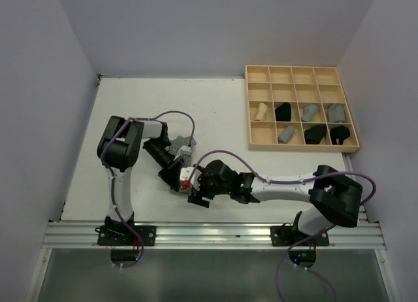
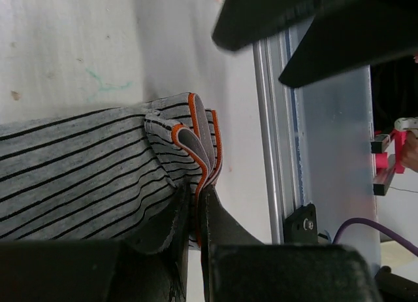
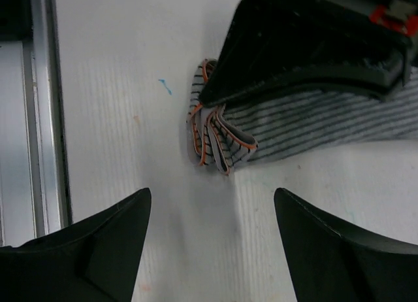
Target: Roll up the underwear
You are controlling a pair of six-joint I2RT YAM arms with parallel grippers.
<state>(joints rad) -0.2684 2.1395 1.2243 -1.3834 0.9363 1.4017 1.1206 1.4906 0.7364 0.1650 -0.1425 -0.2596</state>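
- While the left hand (image 2: 197, 197) is pinched nearly shut on the bunched, orange-trimmed end of the striped grey underwear (image 2: 91, 171), the right hand (image 3: 212, 197) hangs wide open w/ nothing in it.
- Key relation: the bunched end lies just ahead of the right hand's gap, a bit left of centre, not yet btw the fingers; no contact.
- Long axis: cloth runs flat on the tabletop (image 3: 130, 67) away from the pinch, crosswise to the right hand's line of approach.
- Left hand is the nearer one (it has the grip); right hand is just beside.
- In the way: left hand's body covers most of the cloth in the right wrist view, so prob. only the bunched end is reachable.
- Around: metal rail (image 3: 46, 119) near the bunched end; wooden tray (image 1: 249, 106) w/ rolled pieces (image 1: 283, 111) well apart, far right.
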